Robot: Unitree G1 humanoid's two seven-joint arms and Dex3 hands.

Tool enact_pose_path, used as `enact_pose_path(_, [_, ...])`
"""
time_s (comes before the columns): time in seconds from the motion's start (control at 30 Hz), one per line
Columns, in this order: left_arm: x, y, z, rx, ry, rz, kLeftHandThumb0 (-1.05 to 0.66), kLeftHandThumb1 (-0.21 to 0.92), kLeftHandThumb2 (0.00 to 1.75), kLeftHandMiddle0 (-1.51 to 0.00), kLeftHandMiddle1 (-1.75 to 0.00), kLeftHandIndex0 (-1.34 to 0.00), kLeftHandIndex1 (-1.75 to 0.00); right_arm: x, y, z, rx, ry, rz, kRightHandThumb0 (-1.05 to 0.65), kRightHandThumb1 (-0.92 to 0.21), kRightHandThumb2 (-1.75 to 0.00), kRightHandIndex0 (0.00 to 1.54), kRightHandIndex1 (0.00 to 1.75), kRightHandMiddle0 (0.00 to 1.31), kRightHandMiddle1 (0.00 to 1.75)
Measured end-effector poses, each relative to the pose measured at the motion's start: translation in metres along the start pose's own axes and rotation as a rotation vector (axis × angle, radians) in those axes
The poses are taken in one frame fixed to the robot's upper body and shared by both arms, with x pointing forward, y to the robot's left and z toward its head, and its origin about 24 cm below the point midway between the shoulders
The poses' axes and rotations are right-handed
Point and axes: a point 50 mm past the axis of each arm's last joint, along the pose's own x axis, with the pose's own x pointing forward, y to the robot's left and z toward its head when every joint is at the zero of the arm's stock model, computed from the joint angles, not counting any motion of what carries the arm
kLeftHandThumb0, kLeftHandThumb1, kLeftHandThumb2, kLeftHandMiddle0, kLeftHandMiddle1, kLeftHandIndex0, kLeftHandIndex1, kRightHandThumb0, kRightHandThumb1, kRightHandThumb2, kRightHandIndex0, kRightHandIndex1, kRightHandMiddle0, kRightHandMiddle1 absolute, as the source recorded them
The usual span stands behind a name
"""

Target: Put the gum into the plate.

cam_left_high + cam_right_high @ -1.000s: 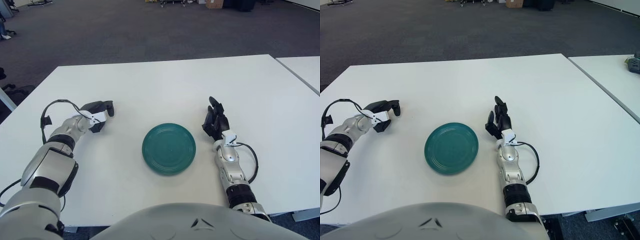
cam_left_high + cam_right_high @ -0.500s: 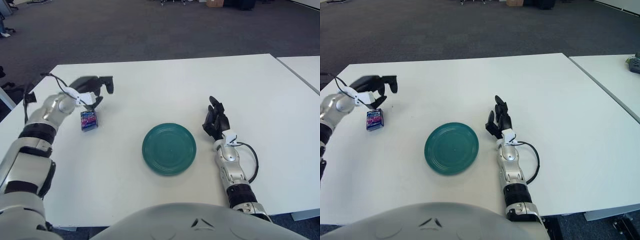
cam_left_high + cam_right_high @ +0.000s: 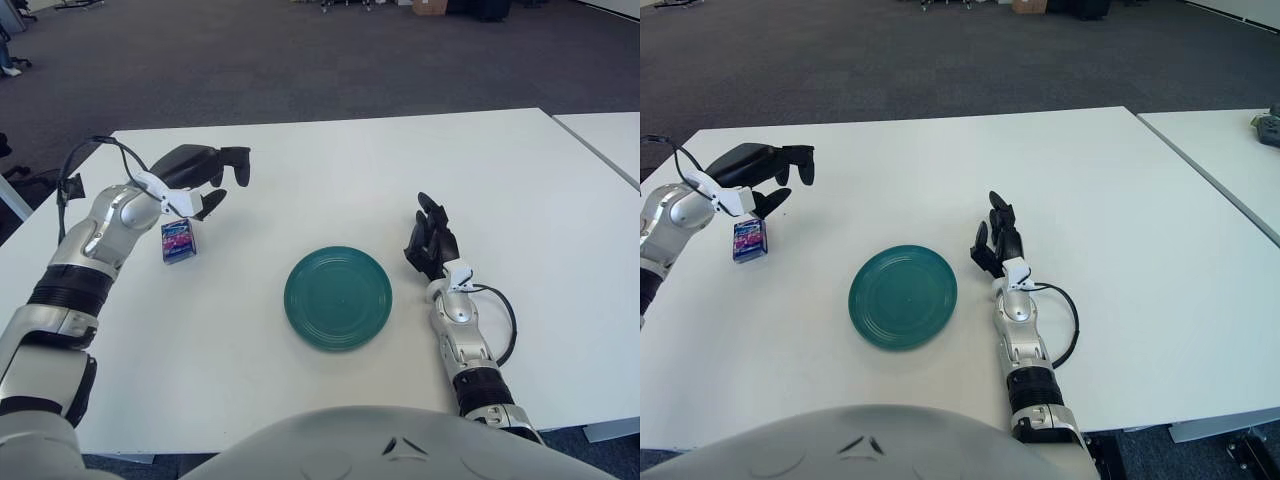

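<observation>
Left eye view: the gum pack point(image 3: 178, 241) lies on the white table point(image 3: 330, 170) at mid-left, well apart from the green plate point(image 3: 338, 298). The left hand point(image 3: 200, 172) hovers above it, fingers apart and empty. The right hand point(image 3: 431, 243) rests right of the plate, fingers relaxed.

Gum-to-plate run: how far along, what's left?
Nothing looks done: the gum pack lies on the white table, left of the green plate, which holds nothing. In hand: the left hand hovers open over the pack, not gripping. The right hand rests beside the plate. Left: grasp, carry, place.
</observation>
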Motion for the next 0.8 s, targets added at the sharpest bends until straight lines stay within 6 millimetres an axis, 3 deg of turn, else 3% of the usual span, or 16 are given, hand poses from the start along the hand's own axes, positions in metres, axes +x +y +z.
enact_pose_path(0.23, [0.001,0.002,0.014,-0.017,-0.048,-0.016,0.00,0.13,1.44,-0.80,-1.46,-0.61,-1.75,0.000,0.001,0.000,0.002,0.000,0.003,-0.64,-0.92,-0.96,0.16,0.00,0.00,0.40])
enact_pose_path(0.4, [0.002,0.006,0.022,0.003,-0.075,-0.009,0.00,0.13,1.43,-0.80,-1.46,-0.61,-1.75,0.000,0.002,0.000,0.004,0.000,0.004,-0.63,-0.92,-0.96,0.16,0.00,0.00,0.40])
enact_pose_path(0.8, [-0.002,0.008,0.008,-0.002,0.004,-0.013,0.00,0.14,1.45,-0.76,-1.53,-0.61,-1.75,0.001,0.001,0.000,-0.002,0.001,0.004,-0.63,-0.92,-0.98,0.16,0.00,0.00,0.40])
